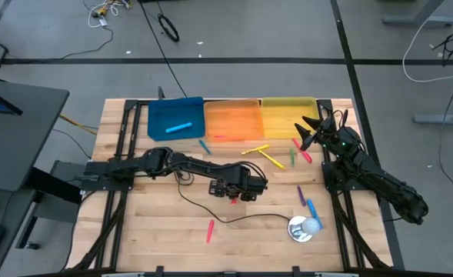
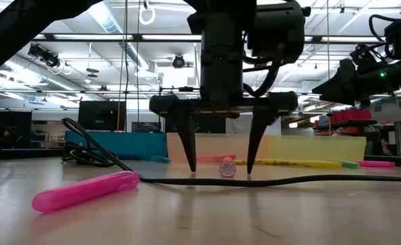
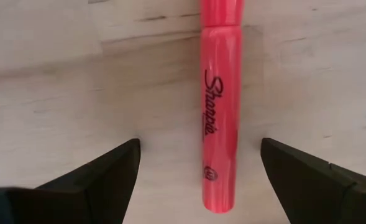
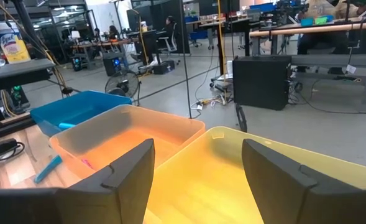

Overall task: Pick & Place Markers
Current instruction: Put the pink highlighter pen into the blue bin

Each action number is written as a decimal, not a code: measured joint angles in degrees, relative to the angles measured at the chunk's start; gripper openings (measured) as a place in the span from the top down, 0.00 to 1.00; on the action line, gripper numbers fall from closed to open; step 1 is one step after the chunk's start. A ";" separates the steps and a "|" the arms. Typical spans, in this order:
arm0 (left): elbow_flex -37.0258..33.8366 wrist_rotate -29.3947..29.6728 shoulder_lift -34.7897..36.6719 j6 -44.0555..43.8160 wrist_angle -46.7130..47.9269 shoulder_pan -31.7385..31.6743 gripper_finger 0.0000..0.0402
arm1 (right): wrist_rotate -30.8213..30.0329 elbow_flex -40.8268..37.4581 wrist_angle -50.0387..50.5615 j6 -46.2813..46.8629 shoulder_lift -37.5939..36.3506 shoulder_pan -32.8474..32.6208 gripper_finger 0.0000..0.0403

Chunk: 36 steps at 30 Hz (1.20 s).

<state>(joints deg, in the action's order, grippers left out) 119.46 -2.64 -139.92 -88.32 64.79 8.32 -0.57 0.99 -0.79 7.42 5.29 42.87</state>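
Alignment between the left tool (image 1: 236, 198) and the short red-pink plastic marker with black script on its barrel (image 3: 219, 118) governs the coming move. The marker lies flat on the pale wooden surface (image 1: 157, 231), directly under the left tool and between its two dark fingers, which stand wide apart with one tip on each side of the barrel and touch nothing. In the left wrist view the marker's long axis runs straight away from the camera, so it lies across the line joining the fingertips; closing should therefore pinch the barrel across its narrow width. In the low view the same marker (image 2: 227, 167) shows end-on between the two tips, nearer one finger than the other, and both tips appear to reach down to about the surface. The left arm extends from its base at the surface's left edge toward the centre, wrist turned so that the fingers point straight down. A thin black cable (image 2: 268, 181) runs along the surface just in front of the fingers and appears clear of them. The right tool (image 1: 309, 132), fingers apart and empty, waits well away, raised near the translucent yellow plastic tray (image 4: 232, 180) at the far edge, so the left arm is plainly the nearer one.
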 joint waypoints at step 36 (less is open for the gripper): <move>1.20 -3.31 1.87 17.46 3.66 -0.28 0.84 | 0.01 0.00 0.01 0.00 0.01 0.00 0.39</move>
<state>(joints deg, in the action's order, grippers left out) 120.66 -5.95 -138.04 -70.86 68.45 8.03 -0.56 0.99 -0.78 7.42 5.30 42.87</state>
